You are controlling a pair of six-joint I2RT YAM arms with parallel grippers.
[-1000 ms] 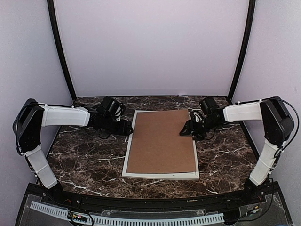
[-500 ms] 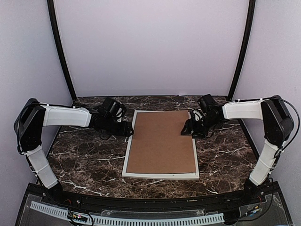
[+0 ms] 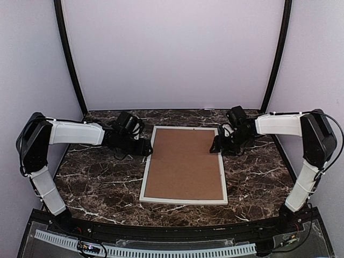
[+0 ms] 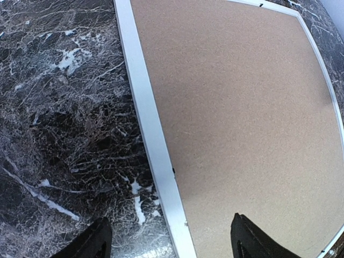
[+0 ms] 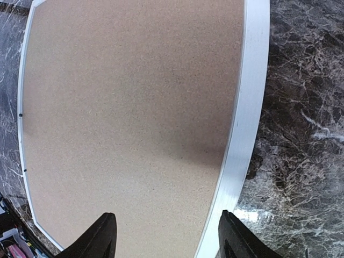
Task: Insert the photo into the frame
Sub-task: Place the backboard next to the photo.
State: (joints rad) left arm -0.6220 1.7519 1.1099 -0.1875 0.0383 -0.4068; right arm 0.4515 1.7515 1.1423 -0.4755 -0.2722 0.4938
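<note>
The frame (image 3: 183, 200) lies flat in the middle of the dark marble tabletop (image 3: 97, 177), with its long sides running away from the robot. Only its thin white border shows, because a plain brown board (image 3: 184, 162) fills the whole inside of the frame and sits level within the border. The photo does not show in any view, so it is not possible to tell whether it lies under the board. A few small dark tabs (image 4: 173, 171) sit on the inner edge of the frame, against the board. The left fingers (image 4: 91, 244) are at the left border of the frame, toward its far end. They are spread apart and grasp nothing: one is over the tabletop just outside the frame, the other is over the board, and the border passes between them. The right fingers (image 5: 102, 236) are at the right border of the frame, also toward its far end. They too are released and hold nothing, one over the board and one at the outer edge of the border. Whether either pair touches the frame cannot be told.
</note>
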